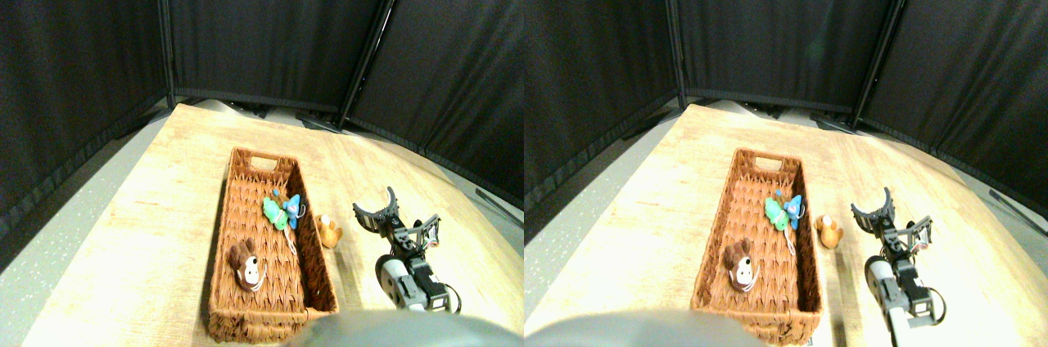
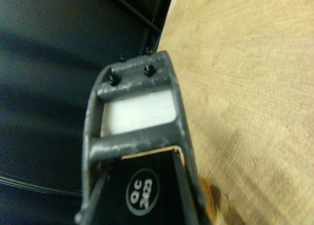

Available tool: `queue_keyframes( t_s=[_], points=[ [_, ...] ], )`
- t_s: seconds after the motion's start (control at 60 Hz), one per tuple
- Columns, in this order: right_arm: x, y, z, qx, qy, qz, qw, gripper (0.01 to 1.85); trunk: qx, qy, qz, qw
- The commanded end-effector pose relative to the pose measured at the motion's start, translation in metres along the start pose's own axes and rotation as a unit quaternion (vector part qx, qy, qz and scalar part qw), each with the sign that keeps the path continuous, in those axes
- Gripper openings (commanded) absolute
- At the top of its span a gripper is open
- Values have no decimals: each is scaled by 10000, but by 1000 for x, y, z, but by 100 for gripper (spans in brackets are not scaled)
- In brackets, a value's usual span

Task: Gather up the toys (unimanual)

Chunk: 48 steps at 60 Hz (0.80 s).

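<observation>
Your basket [image 1: 237, 277] holds a brown-white toy [image 1: 246, 265] and green-blue toys [image 1: 281, 212]. An orange toy [image 1: 329, 232] lies just outside. Your right gripper [image 1: 407, 214] shows spread, empty jaws.

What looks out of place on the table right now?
One orange toy lies on the table just outside the basket's right wall, while the brown-white toy and the green and blue toys are already inside. The right end effector sits beside it, empty. Nothing looks spilled or damaged.

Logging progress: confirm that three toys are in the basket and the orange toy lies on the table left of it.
One detail is wrong: the stereo pair view shows the orange toy on the table right of the basket, between it and the gripper. Three toys are indeed inside.
</observation>
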Motion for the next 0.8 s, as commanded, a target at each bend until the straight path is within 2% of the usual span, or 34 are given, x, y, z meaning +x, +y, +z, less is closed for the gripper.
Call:
queue_keyframes(
  t_s=[0.017, 0.05, 0.2, 0.217, 0.3, 0.383, 0.433, 0.55, 0.8],
  points=[
    [-7, -3, -8, 309, 258, -193, 9990, 88, -162, 65, 29, 9998],
    [-8, -7, -13, 684, 418, -343, 9962, 91, -162, 65, 29, 9998],
    [-14, -20, -28, 1232, 807, -689, 9867, 95, -185, 62, 47, 9998],
    [-15, -24, -32, 1411, 947, -764, 9825, 94, -221, 65, 72, 9997],
    [-19, -30, -40, 1514, 1107, -944, 9777, 92, -249, 71, 91, 9996],
    [-21, -33, -46, 1516, 1237, -971, 9758, 91, -260, 83, 105, 9996],
    [-22, -31, -50, 1711, 1360, -1116, 9694, 92, -289, 70, 125, 9995],
    [-18, -31, -56, 1802, 1567, -1124, 9645, 85, -311, 50, 138, 9994],
    [-2, -39, -72, 1952, 1820, -1482, 9523, 83, -377, 35, 191, 9991]
  ],
)
